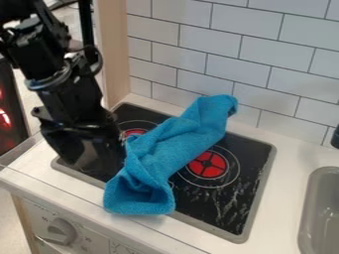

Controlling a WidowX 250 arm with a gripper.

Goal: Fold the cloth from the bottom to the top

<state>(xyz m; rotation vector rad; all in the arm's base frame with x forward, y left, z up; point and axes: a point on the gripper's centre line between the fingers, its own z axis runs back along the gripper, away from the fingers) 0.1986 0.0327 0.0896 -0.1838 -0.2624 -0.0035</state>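
Cloth (177, 149) is lying rumpled across the center of the frame, slanting over the black stove top (233, 201), its lower end crossing the gray rim. The gripper (92, 149) is hanging at center left, near the cloth; whether it is standing spread or pressed together, I cannot tell.
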